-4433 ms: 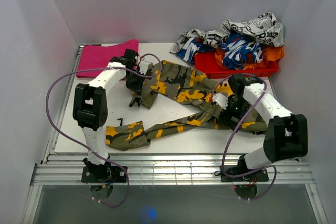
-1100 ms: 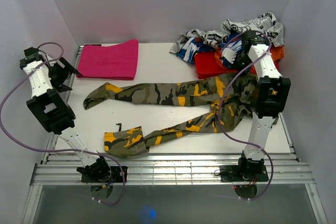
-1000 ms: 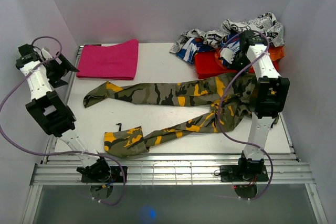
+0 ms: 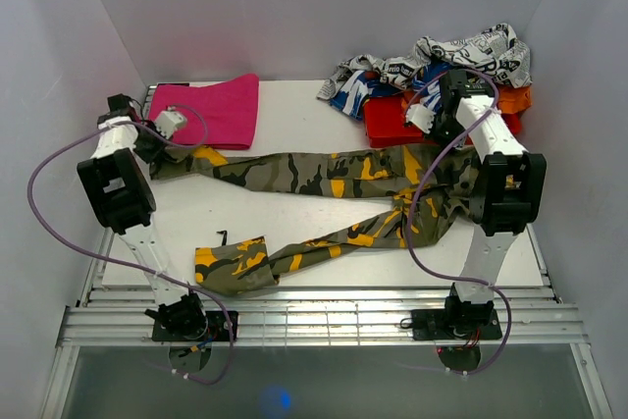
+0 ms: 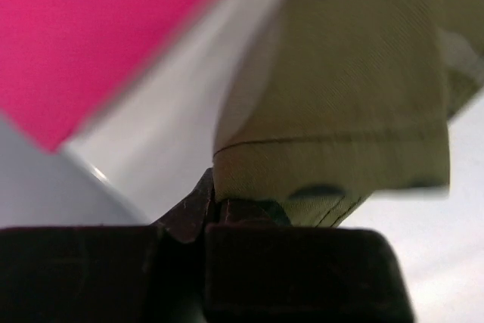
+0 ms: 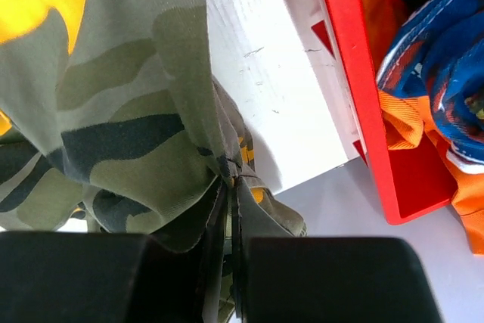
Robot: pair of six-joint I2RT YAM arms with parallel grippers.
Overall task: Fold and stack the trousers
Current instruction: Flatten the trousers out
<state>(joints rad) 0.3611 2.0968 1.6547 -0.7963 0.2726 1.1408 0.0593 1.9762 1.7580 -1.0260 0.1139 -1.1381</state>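
The camouflage trousers (image 4: 314,176) lie spread across the white table, with one leg stretched left to right and the other angled toward the front left. My left gripper (image 4: 155,151) is at the far left end of the stretched leg. In the left wrist view it (image 5: 214,206) is shut on the olive cuff (image 5: 340,96). My right gripper (image 4: 442,139) is at the waist end on the right. The right wrist view shows it (image 6: 231,179) shut on bunched camouflage cloth (image 6: 128,96).
A folded pink cloth (image 4: 206,110) lies at the back left, just behind the left gripper. At the back right, a red tray (image 4: 392,123) holds orange cloth (image 4: 510,100), a blue-and-white garment (image 4: 451,85) and a newsprint garment (image 4: 471,51). A small black item (image 4: 224,236) lies near the front leg.
My left arm swung in from beyond the table's left edge to the leg's end, and its gripper went from open to shut on the cuff. The right gripper stayed shut, shifting slightly.
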